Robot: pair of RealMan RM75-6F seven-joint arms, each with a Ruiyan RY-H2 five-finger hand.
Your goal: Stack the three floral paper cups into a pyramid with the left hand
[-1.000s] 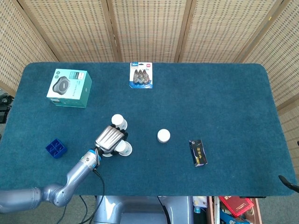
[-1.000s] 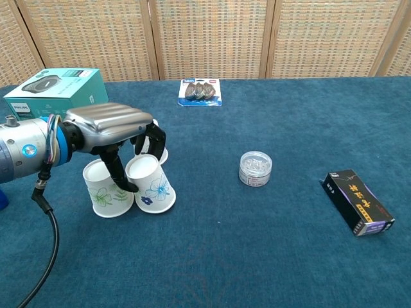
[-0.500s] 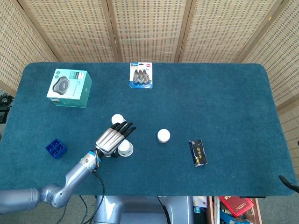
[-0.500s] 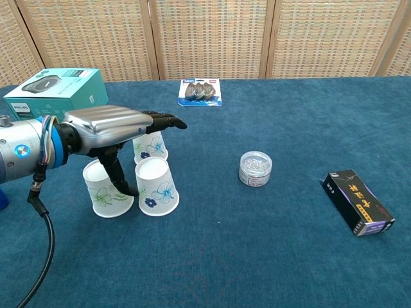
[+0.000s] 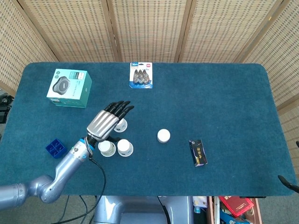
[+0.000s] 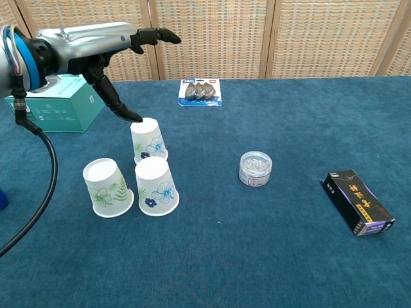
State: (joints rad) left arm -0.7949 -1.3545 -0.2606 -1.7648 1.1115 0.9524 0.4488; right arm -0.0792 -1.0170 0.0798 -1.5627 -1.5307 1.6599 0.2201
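a: where do we find the left hand (image 6: 96, 45)?

b: we see it raised above the rear cup (image 6: 148, 139), fingers spread and stretched forward, palm down, holding nothing. in the chest view the thumb (image 6: 119, 107) points down to just beside that cup's upturned base; we cannot tell whether it touches.

a: and the other floral cups?

b: all three stand upside down on the blue table (image 6: 270, 244). the left front cup (image 6: 106, 188) and the right front cup (image 6: 156, 186) sit side by side near the front, rims touching or just short of it. the rear cup stands just behind them, nearer the right front one. nothing is stacked yet.

a: from the head view?

b: there the hand (image 5: 103, 123) hides part of the rear cup (image 5: 121, 125); the two front cups (image 5: 107, 148) (image 5: 124, 147) show as white circles below it.

a: what else do we see on the table?

b: a teal box (image 5: 69, 87) at the far left, a blister pack (image 5: 141, 74) at the far middle, a small clear lidded jar (image 6: 255, 169) right of the cups, a black carton (image 6: 358, 202) further right, and a blue tray (image 5: 56, 148) near the left front edge.

a: the right hand?

b: we see only its black fingertips, at the right edge of the head view.
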